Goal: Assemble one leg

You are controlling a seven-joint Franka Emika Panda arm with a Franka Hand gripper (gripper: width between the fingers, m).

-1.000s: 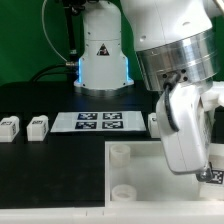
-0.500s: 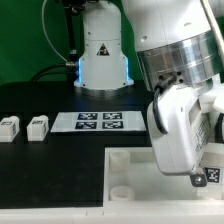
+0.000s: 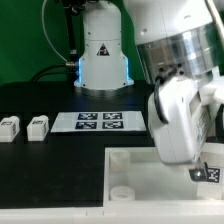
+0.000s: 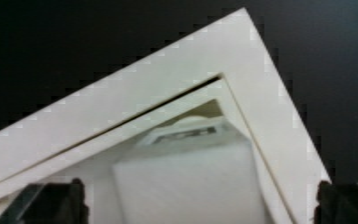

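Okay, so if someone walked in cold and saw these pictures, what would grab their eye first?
The big white robot arm fills the exterior view's right, bent low over the white panel with round corner sockets. At the exterior view's left, two small white legs lie on the black table beside the marker board.

Two white legs (image 3: 9, 126) (image 3: 38, 126) on table

Black triangle sign on robot base (image 3: 103, 52)

Both views over panel (image 3: 130, 170) corner
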